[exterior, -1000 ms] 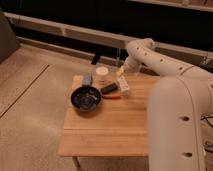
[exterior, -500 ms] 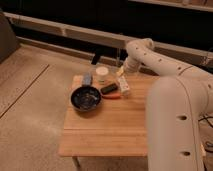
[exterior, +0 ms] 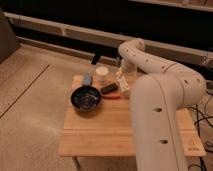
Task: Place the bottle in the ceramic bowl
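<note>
The ceramic bowl (exterior: 86, 98) is round, glossy black with pale speckles, and sits on the left part of the wooden table (exterior: 125, 132). A slim whitish bottle (exterior: 123, 86) lies or leans at the table's back, to the right of the bowl. My gripper (exterior: 121, 76) hangs from the white arm right over the bottle's top end and seems to touch it. The bottle is about a bowl's width to the right of the bowl.
A short cream cup (exterior: 102, 74) stands behind the bowl. A flat black-and-orange item (exterior: 110, 90) lies between bowl and bottle. A small bluish object (exterior: 87, 80) sits at the back left. My white arm (exterior: 155, 100) covers the table's right side. Speckled floor lies to the left.
</note>
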Controlling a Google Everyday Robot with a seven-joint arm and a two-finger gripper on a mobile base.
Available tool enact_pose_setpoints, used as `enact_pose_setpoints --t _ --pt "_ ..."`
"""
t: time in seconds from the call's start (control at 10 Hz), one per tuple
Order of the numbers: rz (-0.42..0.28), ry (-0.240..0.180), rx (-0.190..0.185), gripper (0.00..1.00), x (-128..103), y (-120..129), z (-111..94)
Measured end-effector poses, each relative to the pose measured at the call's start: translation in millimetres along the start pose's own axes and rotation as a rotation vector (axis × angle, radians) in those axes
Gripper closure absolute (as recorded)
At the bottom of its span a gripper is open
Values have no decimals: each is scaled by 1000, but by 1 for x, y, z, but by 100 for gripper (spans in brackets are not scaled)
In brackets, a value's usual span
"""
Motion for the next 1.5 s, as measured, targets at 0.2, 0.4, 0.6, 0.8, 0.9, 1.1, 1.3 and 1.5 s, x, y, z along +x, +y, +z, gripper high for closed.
enact_pose_setpoints --t 0.2,0.4,0.6,0.8,0.9,1.1,1.3,1.5 --pt "-3 0 -63 35 -9 10 19" --pt "25 9 -154 35 -13 16 32" --pt "33 37 -185 35 -10 10 46" --pt "26 71 -174 35 -4 0 58" --pt "17 96 -163 35 1 -4 65" --pt "7 142 -171 35 11 4 76" --pt "-3 187 -186 36 22 12 85" --pt "-22 217 -191 55 30 18 90"
